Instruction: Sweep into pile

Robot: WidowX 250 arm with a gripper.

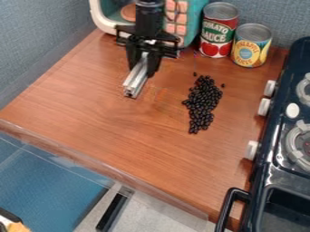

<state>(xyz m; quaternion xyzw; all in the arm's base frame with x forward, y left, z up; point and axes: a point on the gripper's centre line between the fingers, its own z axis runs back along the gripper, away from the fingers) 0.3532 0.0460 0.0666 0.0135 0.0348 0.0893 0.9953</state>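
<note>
Cam view: gripper (142, 70) at upper ctr, its fingers closed on a silver bar (137, 78) slanting down-L; black beans (203, 102) lie apart from it, to its R and slightly lower, in a strip approx. parallel to the bar, a few strays at the top end, so the bar's long side would likely suit a sideways push. Brown wood table (109, 122), w/ 2 cans (218, 34) & teal box (193, 26) at back, stove (272, 174) at R.

On the brown wooden counter (109, 131), we see black oval beans (204, 97) between a long silver metal bar (137, 78), left, and a dark boxy stove (271, 181), right. Behind them, a red cylindrical metal can (218, 32) stands left of a yellow cylindrical metal can (250, 49).
</note>
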